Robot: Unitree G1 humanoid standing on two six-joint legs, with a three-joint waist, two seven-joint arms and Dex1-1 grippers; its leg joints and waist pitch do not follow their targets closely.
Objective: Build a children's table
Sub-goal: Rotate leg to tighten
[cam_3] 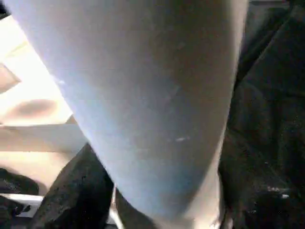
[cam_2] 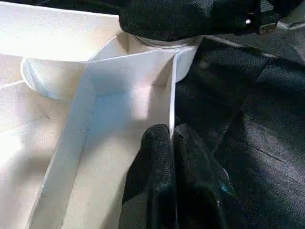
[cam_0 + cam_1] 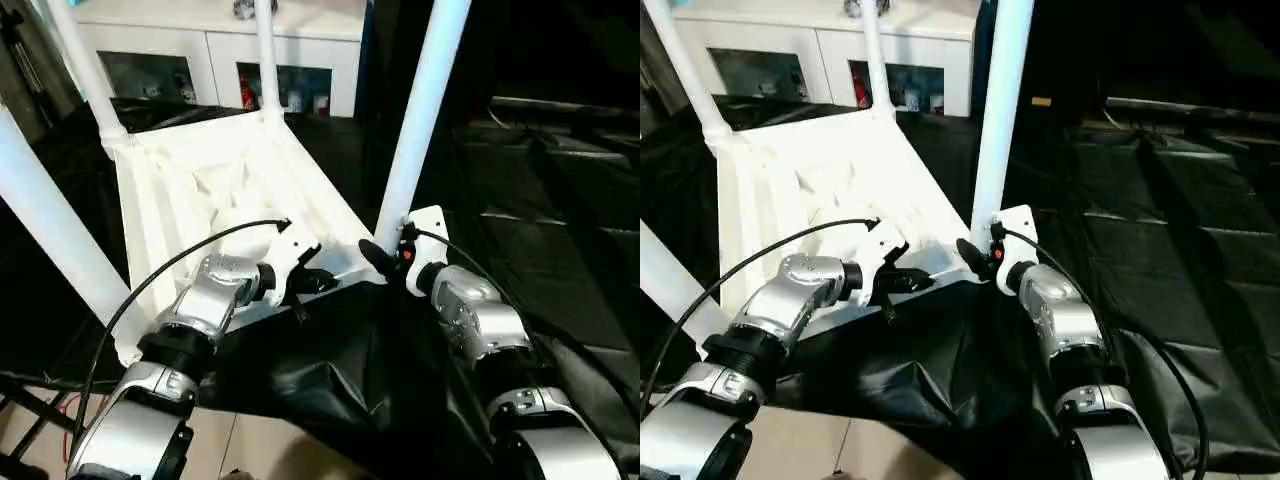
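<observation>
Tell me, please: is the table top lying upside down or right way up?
Upside down: the table top's ribbed underside faces up, and legs rise from its corners.

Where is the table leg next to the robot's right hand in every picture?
Left eye view: near right leg, right of centre, rising from the tabletop's corner.
Right eye view: same leg, centre.
Left wrist view: its base at the corner socket.
Right wrist view: leg close up.
Shared landmark: tabletop rim.

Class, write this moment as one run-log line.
left gripper: shut on tabletop rim | right gripper: around near leg | table inverted, four legs seated
</observation>
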